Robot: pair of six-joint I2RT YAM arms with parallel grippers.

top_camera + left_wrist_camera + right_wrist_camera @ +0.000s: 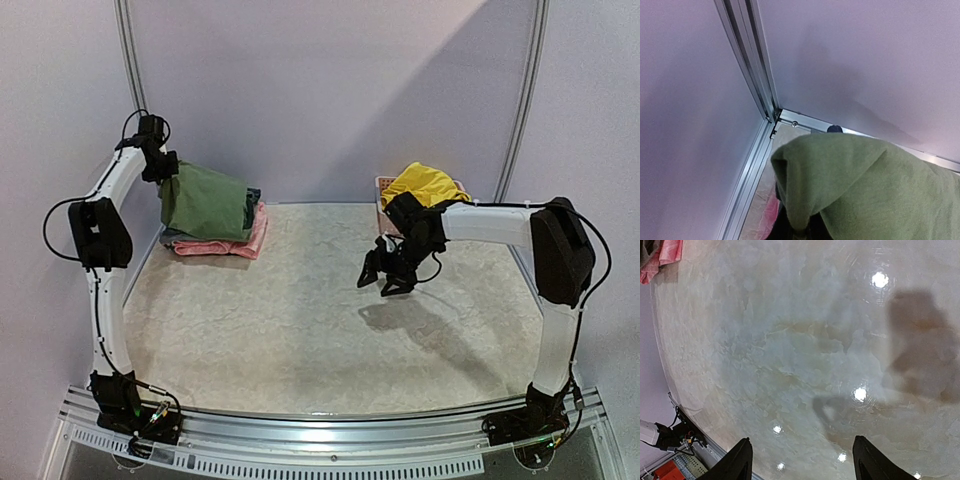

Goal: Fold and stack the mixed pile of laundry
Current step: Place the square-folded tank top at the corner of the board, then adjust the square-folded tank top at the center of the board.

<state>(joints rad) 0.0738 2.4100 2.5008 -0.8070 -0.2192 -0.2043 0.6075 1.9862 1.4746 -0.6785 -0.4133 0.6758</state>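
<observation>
The olive-green shirt (205, 200) hangs folded over a stack at the back left, and one corner of it is pinched in my left gripper (168, 176), which is shut on it. In the left wrist view the shirt (865, 185) drapes over the jaws and hides them almost entirely. The yellow shorts (425, 183) lie heaped at the back right. My right gripper (385, 276) hovers above the bare tabletop right of centre. Its fingers (737, 462) stand wide apart, open, with nothing between them.
Under the shirt lies a folded pink garment (225, 243), also seen as the pink cloth (765, 215) and the pink corner (665, 255), with a dark item between. A pink basket (384, 186) holds the shorts. Wall rails (752, 75) meet at the back-left corner.
</observation>
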